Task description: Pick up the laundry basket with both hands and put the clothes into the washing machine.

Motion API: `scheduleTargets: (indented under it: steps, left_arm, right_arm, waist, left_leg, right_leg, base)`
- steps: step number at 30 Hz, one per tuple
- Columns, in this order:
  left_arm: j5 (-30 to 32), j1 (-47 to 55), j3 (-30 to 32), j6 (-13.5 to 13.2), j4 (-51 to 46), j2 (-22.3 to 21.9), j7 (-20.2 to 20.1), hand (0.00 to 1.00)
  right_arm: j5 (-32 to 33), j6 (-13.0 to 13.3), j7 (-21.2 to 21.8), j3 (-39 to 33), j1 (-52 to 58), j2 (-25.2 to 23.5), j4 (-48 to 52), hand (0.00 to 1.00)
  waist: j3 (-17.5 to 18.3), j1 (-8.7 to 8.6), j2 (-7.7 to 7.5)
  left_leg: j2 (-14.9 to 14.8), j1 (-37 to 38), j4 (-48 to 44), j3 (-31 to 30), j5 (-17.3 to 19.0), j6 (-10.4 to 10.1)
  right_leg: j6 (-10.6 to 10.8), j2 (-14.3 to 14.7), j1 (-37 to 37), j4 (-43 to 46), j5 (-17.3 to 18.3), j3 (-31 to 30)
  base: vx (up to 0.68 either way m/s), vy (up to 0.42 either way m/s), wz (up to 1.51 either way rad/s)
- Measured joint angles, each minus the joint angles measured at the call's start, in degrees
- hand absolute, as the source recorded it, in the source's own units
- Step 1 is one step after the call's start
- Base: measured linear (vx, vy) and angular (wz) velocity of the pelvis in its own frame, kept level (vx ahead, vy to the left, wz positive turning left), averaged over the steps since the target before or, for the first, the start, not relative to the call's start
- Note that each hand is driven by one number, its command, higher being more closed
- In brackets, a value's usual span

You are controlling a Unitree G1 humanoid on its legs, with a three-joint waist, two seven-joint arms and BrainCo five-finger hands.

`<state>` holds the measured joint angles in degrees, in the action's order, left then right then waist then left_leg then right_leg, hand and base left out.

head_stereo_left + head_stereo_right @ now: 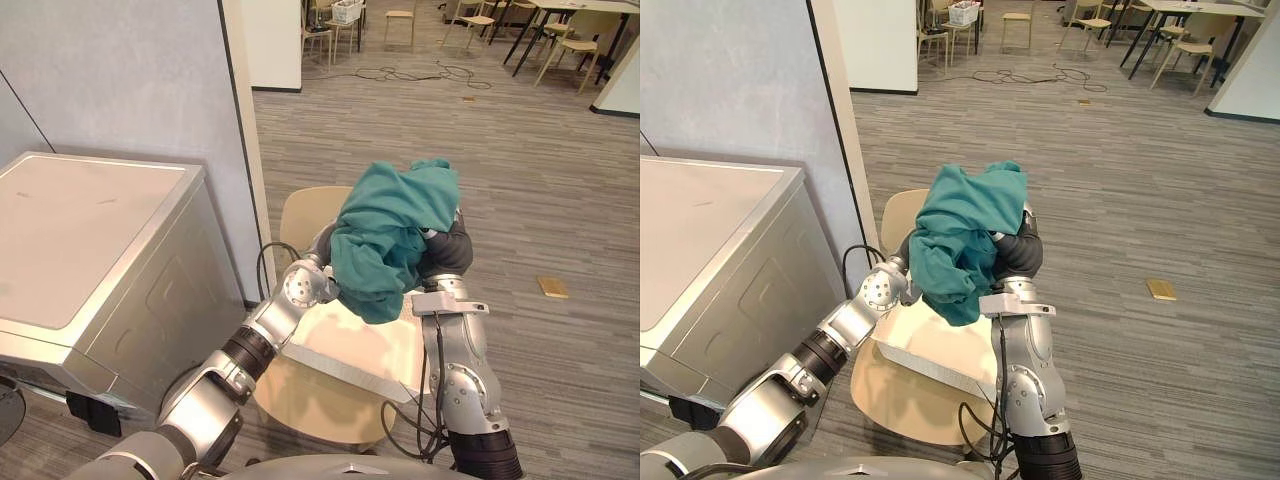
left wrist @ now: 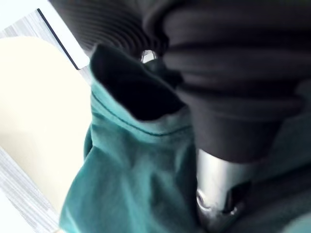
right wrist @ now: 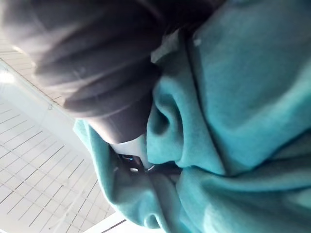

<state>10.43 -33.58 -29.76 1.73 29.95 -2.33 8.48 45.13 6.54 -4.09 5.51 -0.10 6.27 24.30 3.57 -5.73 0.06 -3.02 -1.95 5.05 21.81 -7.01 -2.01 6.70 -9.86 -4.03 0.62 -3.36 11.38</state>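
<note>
Clothes (image 1: 395, 235), one teal bundle, hang at the centre of the left eye view, raised above the basket (image 1: 350, 345) on its stool (image 1: 300, 410). We judge this is for carrying to the washer (image 1: 90, 260) at left. In the left wrist view, cloth drapes over the left hand (image 2: 218, 73), and we cannot tell its grasp. In the right wrist view, cloth wraps the right hand (image 3: 87, 58) too, and we cannot tell its grasp either.

A teal garment (image 1: 390, 235) is held bunched and raised just above the white laundry basket (image 1: 350, 345), which is set on a pale round seat (image 1: 310, 405). The silver-grey washing machine (image 1: 90, 250) stands to the left, its flat top apparently shut.
</note>
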Motion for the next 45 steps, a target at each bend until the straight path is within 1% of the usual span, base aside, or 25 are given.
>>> scheduleTargets:
  steps: [3, 4, 9, 11, 15, 24, 25, 30, 33, 35, 36, 37, 40, 41, 43, 45]
  left_arm:
    - [-0.01, -1.34, -1.28, 0.38, 0.71, -0.92, 0.17, 0.0]
    - [-0.02, -1.91, -2.04, 0.38, 0.93, -1.27, 0.39, 1.0]
    - [-0.41, -3.4, -3.22, 0.38, 1.19, -2.96, 1.3, 1.0]
    - [-3.32, -3.4, -4.0, 0.37, 1.07, -3.26, 1.47, 1.0]
    - [-6.36, -3.4, -4.86, 0.37, -0.56, -3.31, 1.26, 1.0]
    - [-6.88, -3.39, -5.53, 0.37, -2.11, -3.29, 1.11, 1.0]
    - [-6.89, -3.39, -5.84, 0.37, -2.11, -3.29, 1.11, 1.0]
    - [-7.06, -3.29, -6.0, 0.37, -2.11, -3.05, 1.01, 1.0]
    - [-8.56, -2.45, -2.81, 0.36, -2.11, -2.06, 0.49, 1.0]
    - [-9.23, -0.85, 2.55, 0.34, -2.44, -0.54, -0.07, 1.0]
    - [-9.23, -0.28, 4.0, 0.32, -2.63, -0.1, -0.08, 1.0]
    - [-9.32, 1.17, 6.8, 0.32, -3.52, 1.24, -0.08, 1.0]
    - [-10.39, 5.89, 13.24, 0.28, -6.77, 4.47, 0.0, 1.0]
    - [-10.39, 6.97, 14.75, 0.26, -7.4, 4.77, 0.03, 1.0]
    - [-10.61, 10.72, 19.5, 0.25, -9.68, 6.43, 0.06, 1.0]
    - [-12.02, 14.86, 23.87, 0.25, -11.6, 7.33, 0.05, 1.0]
  right_arm:
    - [0.03, 0.01, -0.02, 0.96, 0.0, -0.03, 0.01, 1.0]
    - [0.04, 0.02, -0.03, 1.14, 0.0, -0.03, 0.01, 1.0]
    - [0.12, 0.03, -0.06, 1.38, 0.0, -0.11, 0.01, 1.0]
    - [0.1, 0.04, -0.13, 1.36, 0.06, -0.12, 0.01, 1.0]
    - [0.09, 0.04, -0.14, 1.32, 0.4, -0.12, 0.01, 1.0]
    - [-0.07, 0.57, -0.13, 1.14, 2.28, -0.23, 0.04, 1.0]
    - [-0.09, 0.57, -0.13, 1.1, 2.28, -0.23, 0.04, 0.0]
    - [-0.45, 0.62, -0.04, 0.83, 3.96, -0.11, 0.06, 0.0]
    - [-0.57, 0.04, 0.4, 0.22, 8.04, 0.21, 0.07, 0.0]
    - [-0.67, -1.55, 1.98, -1.58, 11.75, 1.59, 0.07, 0.0]
    - [-1.11, -2.06, 2.74, -2.49, 12.64, 1.88, 0.07, 0.0]
    - [-2.39, -2.76, 4.17, -4.21, 14.22, 2.53, 0.06, 0.0]
    - [-2.84, -3.62, 6.73, -7.98, 17.54, 3.36, -0.14, 0.0]
    - [-2.84, -3.87, 6.96, -8.74, 18.08, 3.35, -0.3, 0.0]
    - [-5.27, -4.49, 7.97, -11.54, 19.21, 3.31, -2.31, 0.0]
    - [-7.28, -5.26, 9.09, -14.23, 19.32, 3.13, -8.27, 0.0]
  waist:
    - [0.02, -0.4, 0.03]
    - [0.02, -0.48, 0.04]
    - [0.17, -0.52, 0.23]
    - [0.56, -0.59, 0.63]
    - [0.81, -0.53, 0.97]
    - [0.83, -0.48, 0.99]
    - [0.83, -0.48, 0.98]
    - [0.83, -0.35, 0.98]
    - [0.83, -0.37, 0.98]
    - [0.83, -0.42, 0.98]
    - [0.83, -0.44, 0.98]
    - [0.83, -0.54, 0.98]
    - [0.82, -0.71, 0.96]
    - [0.82, -0.78, 0.96]
    - [0.78, -0.79, 0.89]
    - [0.78, -0.81, 0.68]
  left_leg:
    - [0.03, -0.23, 0.0, -0.25, -0.08, 0.1]
    - [0.04, -0.3, 0.0, -0.37, -0.11, 0.13]
    - [0.06, -0.57, 0.0, -0.77, -0.24, 0.29]
    - [0.08, -0.9, -0.01, -1.09, -0.32, 0.38]
    - [0.06, -0.89, -0.01, -1.34, -0.41, 0.41]
    - [0.08, -0.92, 0.0, -1.57, -0.52, 0.49]
    - [0.08, -0.92, 0.0, -1.61, -0.53, 0.5]
    - [0.07, -0.97, 0.0, -1.75, -0.59, 0.51]
    - [0.04, -0.97, 0.0, -1.74, -0.59, 0.51]
    - [0.02, -0.96, 0.0, -1.68, -0.59, 0.51]
    - [0.01, -0.96, 0.0, -1.66, -0.59, 0.51]
    - [0.0, -0.95, -0.01, -1.57, -0.59, 0.5]
    - [-0.03, -0.9, -0.01, -1.32, -0.57, 0.48]
    - [-0.03, -0.88, -0.01, -1.24, -0.56, 0.48]
    - [-0.02, -0.87, -0.01, -0.85, -0.53, 0.45]
    - [-0.02, -0.87, -0.01, -0.27, -0.48, 0.4]
  right_leg:
    - [0.02, -0.03, 0.0, 0.21, -0.01, 0.21]
    - [0.02, -0.04, -0.01, 0.22, -0.01, 0.3]
    - [0.06, -0.04, -0.01, 0.2, 0.0, 0.6]
    - [0.07, -0.04, -0.01, 0.2, -0.04, 0.87]
    - [0.11, -0.04, 0.01, 0.2, 0.02, 1.17]
    - [0.13, -0.12, 0.03, 0.23, 0.04, 1.38]
    - [0.13, -0.13, 0.05, 0.24, 0.04, 1.42]
    - [0.15, -0.12, 0.09, 0.38, 0.04, 1.54]
    - [0.15, -0.07, 0.08, 0.38, 0.03, 1.52]
    - [0.14, -0.05, 0.06, 0.38, 0.02, 1.46]
    - [0.13, -0.04, 0.05, 0.37, 0.01, 1.44]
    - [0.11, -0.02, 0.01, 0.37, 0.0, 1.35]
    - [0.1, 0.01, -0.2, 0.24, -0.01, 1.04]
    - [0.09, 0.01, -0.26, 0.2, -0.01, 0.94]
    - [0.04, 0.01, -0.56, 0.24, -0.05, 0.51]
    - [-0.12, 0.0, -0.91, 0.24, -0.18, 0.01]
  base:
    - [0.01, 0.0, 0.03]
    - [0.03, 0.0, 0.05]
    - [0.02, 0.0, 0.04]
    - [0.03, 0.0, 0.06]
    - [0.01, 0.003, 0.04]
    - [0.0, 0.0, 0.0]
    - [0.0, 0.0, 0.0]
    - [0.0, 0.0, 0.0]
    - [0.0, 0.0, 0.0]
    - [0.0, 0.0, 0.0]
    - [0.0, 0.0, 0.0]
    - [0.0, 0.0, -0.04]
    - [0.0, 0.0, -0.04]
    - [0.0, 0.0, -0.06]
    - [0.0, 0.0, -0.1]
    - [0.0, -0.001, -0.12]
